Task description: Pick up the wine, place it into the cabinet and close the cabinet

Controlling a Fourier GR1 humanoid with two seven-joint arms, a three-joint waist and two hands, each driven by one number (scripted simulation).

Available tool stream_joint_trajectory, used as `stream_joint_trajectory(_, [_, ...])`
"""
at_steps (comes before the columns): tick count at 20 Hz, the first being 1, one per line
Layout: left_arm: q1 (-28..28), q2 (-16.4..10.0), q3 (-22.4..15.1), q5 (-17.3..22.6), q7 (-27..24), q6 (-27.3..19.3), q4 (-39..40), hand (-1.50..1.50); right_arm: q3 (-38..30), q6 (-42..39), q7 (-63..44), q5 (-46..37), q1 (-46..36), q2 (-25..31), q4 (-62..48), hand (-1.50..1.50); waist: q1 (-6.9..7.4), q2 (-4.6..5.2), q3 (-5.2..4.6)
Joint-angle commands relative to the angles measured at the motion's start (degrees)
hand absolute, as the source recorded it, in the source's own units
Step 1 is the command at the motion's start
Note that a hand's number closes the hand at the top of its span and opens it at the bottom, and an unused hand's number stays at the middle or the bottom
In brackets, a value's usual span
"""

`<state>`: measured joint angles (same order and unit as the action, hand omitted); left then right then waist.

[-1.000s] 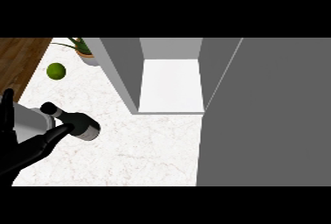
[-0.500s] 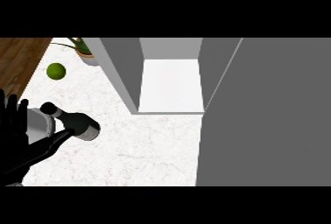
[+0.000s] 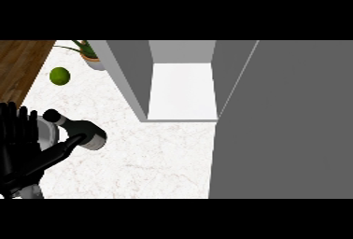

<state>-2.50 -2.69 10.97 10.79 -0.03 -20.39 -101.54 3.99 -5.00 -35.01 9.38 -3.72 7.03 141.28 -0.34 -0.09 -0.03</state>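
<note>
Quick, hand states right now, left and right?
Left hand: open, fingers straight beside the dark glass wine bottle, not curled round it.
Right hand: not in view.

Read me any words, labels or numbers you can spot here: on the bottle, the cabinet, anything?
None: no text can be read anywhere in this view.
The bottle shows no readable label.
The cabinet, the lime and the plant pot bear no writing.

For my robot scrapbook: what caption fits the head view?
Left hand at the wine bottle on the counter, cabinet standing open.
</note>
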Motion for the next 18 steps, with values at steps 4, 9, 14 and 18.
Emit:
stream_joint_trajectory(4, [-3.8, 2.6, 0.3, 3.2, -12.0, 2.7, 8.9, -1.5, -3.2, 0.6, -5.5, 6.5, 1.3, 1.1, 9.6, -1.5, -0.05, -0.02, -0.02])
stream_joint_trajectory(9, [-2.5, 1.2, 2.2, 3.7, -12.2, 6.8, 11.7, -1.5, -1.9, 1.0, -3.7, 3.3, -0.1, -0.5, 7.3, -1.5, 0.2, 0.01, 0.01])
stream_joint_trajectory(14, [0.2, 0.8, 2.7, 3.6, -14.9, 8.0, 17.1, -1.5, -2.2, 0.5, -5.9, 5.4, 1.4, -0.4, 10.8, -1.5, -0.21, -0.01, 0.0])
stream_joint_trajectory(18, [-0.7, -0.7, 4.8, 6.2, -17.0, 11.7, 19.6, -1.5, -1.4, 0.0, -5.7, 3.9, 0.8, -0.6, 10.3, -1.5, 0.03, -0.02, 0.0])
